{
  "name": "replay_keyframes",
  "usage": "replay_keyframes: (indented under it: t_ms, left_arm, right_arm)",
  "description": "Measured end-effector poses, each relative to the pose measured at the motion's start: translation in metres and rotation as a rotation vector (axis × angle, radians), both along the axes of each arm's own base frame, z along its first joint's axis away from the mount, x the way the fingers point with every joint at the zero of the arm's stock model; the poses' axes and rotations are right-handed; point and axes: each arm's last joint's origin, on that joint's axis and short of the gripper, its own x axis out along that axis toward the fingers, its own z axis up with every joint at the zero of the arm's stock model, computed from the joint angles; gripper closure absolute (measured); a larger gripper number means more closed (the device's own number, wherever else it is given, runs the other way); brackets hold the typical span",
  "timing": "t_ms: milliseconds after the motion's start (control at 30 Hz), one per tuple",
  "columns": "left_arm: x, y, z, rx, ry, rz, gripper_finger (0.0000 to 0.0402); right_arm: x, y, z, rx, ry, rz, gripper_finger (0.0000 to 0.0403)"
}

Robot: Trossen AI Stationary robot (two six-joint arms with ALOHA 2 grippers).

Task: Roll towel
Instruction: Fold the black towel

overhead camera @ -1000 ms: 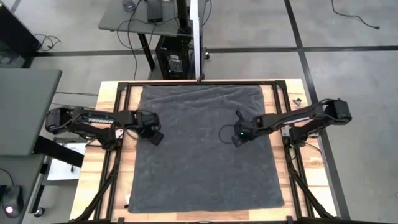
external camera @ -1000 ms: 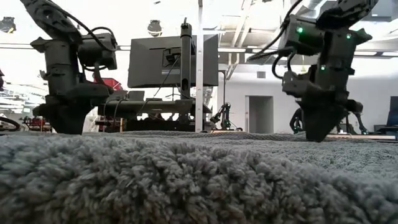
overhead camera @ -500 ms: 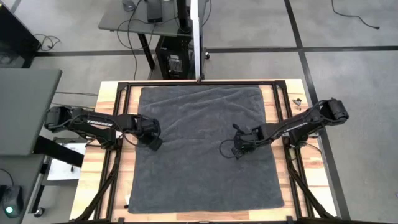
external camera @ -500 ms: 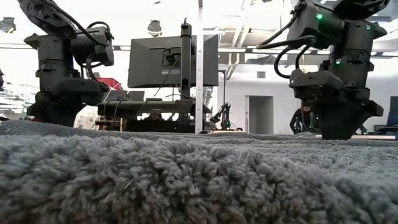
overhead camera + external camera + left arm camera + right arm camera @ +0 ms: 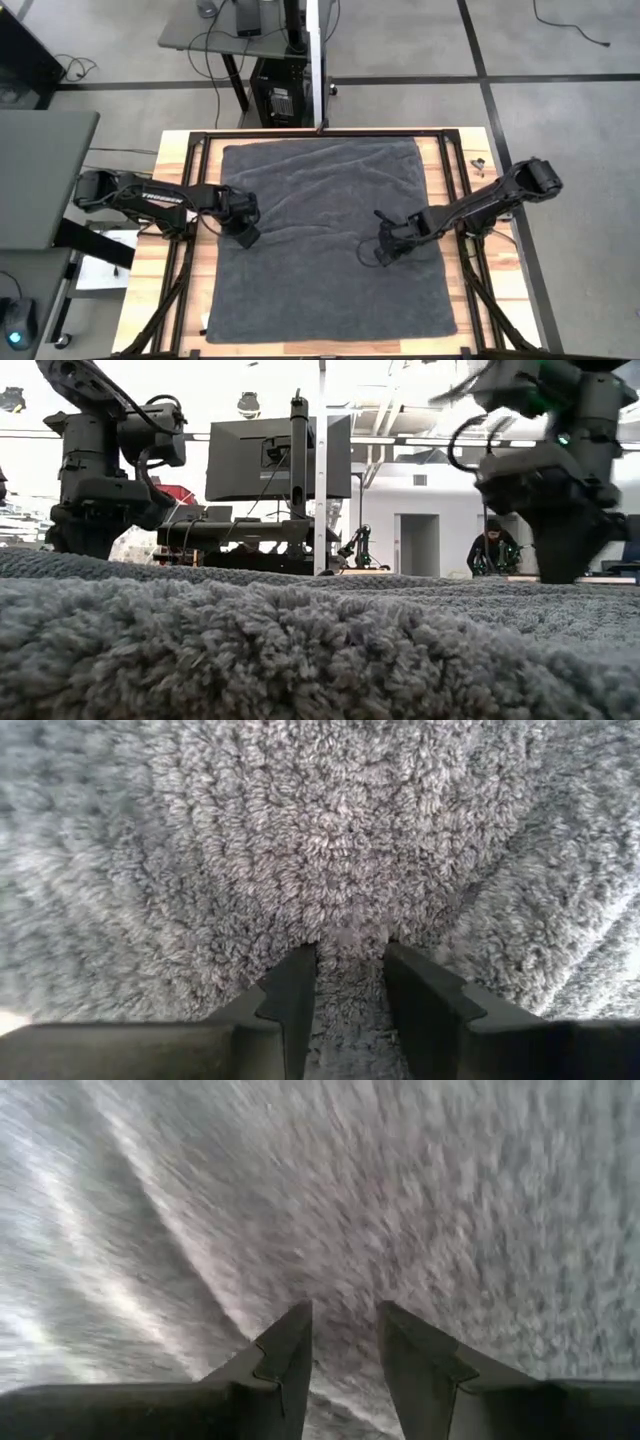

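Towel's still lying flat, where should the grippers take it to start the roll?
The dark grey terry-cloth towel lies flat. Probably pinch its near edge from above, one gripper toward each corner; left gripper is now at the cloth's left edge, right gripper over its right half.

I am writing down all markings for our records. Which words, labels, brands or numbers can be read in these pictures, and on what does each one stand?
"TROSSEN": white letters on the left arm, seen from above; small, barely readable.
Monitor: only its back shows, no text.
Towel: no readable label.
Right arm: no readable marking.
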Motion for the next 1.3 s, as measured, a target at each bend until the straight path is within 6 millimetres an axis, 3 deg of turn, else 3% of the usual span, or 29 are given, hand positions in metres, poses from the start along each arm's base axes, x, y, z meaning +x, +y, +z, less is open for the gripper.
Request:
replay_keyframes:
  t_ms: [233, 367, 500, 833, 1033, 1300]
  left_arm:
    - [0.021, 0.011, 0.043, 0.112, -0.090, -0.029, 0.0296]
    - [0.028, 0.003, 0.058, -0.024, -0.153, 0.009, 0.0296]
    - [0.036, -0.031, 0.072, -0.114, -0.215, -0.031, 0.0296]
    - [0.030, -0.133, 0.043, -0.053, -0.115, -0.002, 0.0296]
    - [0.028, -0.176, 0.012, -0.062, -0.068, -0.008, 0.0296]
    - [0.025, -0.222, -0.016, -0.144, -0.108, -0.039, 0.0296]
  right_arm:
    - [-0.002, -0.006, 0.035, 0.017, -0.152, 0.009, 0.0295]
    - [-0.008, 0.019, 0.039, 0.075, -0.168, 0.033, 0.0295]
    - [-0.017, 0.053, 0.035, 0.117, -0.163, 0.060, 0.0295]
    - [-0.045, 0.111, 0.003, 0.047, -0.053, 0.034, 0.0295]
    - [-0.048, 0.130, -0.023, 0.016, -0.003, 0.019, 0.0295]
    - [-0.049, 0.160, -0.035, 0.136, -0.081, 0.020, 0.0295]
